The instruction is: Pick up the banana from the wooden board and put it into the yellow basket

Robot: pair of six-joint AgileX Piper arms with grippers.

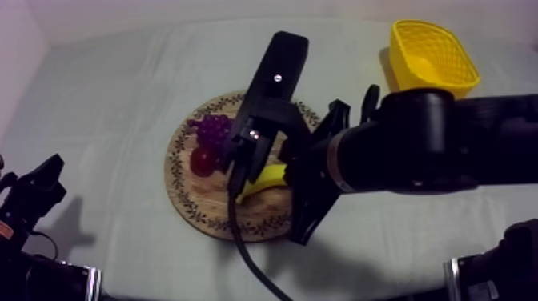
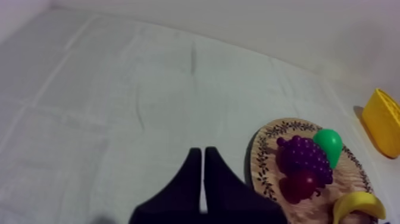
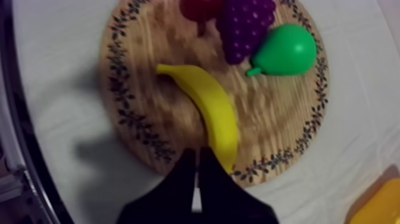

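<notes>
While the wooden board (image 1: 188,196) is sitting well apart from the yellow basket (image 1: 418,68), the banana (image 3: 214,113) is lying on that board ungrasped, and the right gripper (image 3: 195,156) is hovering beside its end, fingers pressed together; grasping and carrying are remaining.

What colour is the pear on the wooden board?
The pear is bright green. It shows best in the right wrist view, next to the purple grapes.

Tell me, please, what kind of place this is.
Probably a robot practice setup, not a kitchen: a cloth-covered table, a toy banana on a wooden board and a yellow basket.
</notes>
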